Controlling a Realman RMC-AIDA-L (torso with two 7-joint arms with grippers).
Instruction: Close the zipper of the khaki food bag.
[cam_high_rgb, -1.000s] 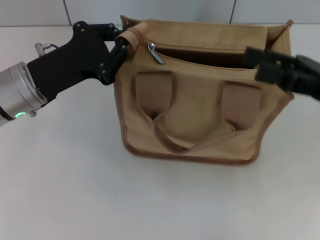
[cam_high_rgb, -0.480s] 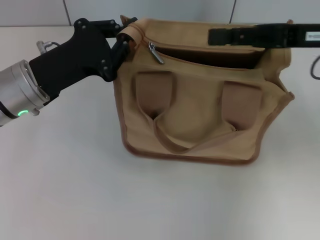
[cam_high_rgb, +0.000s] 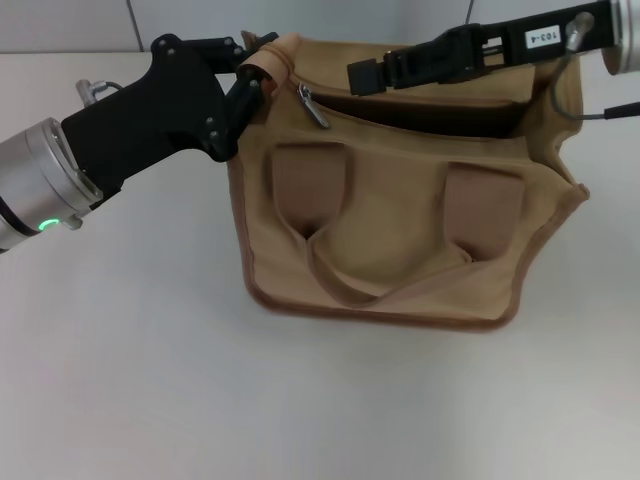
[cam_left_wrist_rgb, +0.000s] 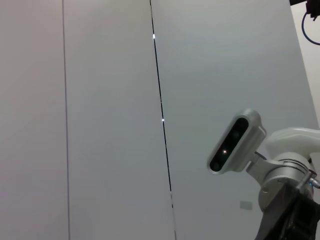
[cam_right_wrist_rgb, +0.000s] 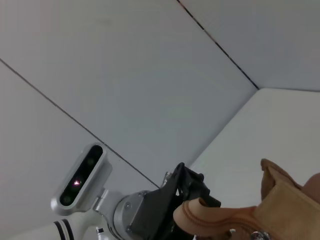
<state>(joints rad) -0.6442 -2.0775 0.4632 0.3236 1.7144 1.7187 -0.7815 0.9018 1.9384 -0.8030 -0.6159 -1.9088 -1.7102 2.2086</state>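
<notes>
The khaki food bag (cam_high_rgb: 395, 235) stands upright in the middle of the head view, its top gaping open. The zipper (cam_high_rgb: 420, 130) is open, and its silver pull tab (cam_high_rgb: 313, 108) lies at the bag's left end. My left gripper (cam_high_rgb: 250, 85) is shut on the tan end tab (cam_high_rgb: 268, 62) at the bag's top left corner. My right gripper (cam_high_rgb: 362, 77) reaches in from the upper right over the open top, its tip a little right of the pull tab and apart from it. The right wrist view shows the end tab (cam_right_wrist_rgb: 215, 216) held by the left gripper (cam_right_wrist_rgb: 187, 197).
The bag rests on a white table (cam_high_rgb: 150, 380) with a tiled wall (cam_high_rgb: 80, 25) behind. A grey cable (cam_high_rgb: 565, 95) loops off my right arm near the bag's right corner. The left wrist view shows the wall and my right arm (cam_left_wrist_rgb: 235, 142).
My right arm has swung from the bag's right end leftward across its open top towards the pull tab. The left gripper and the bag have stayed put.
</notes>
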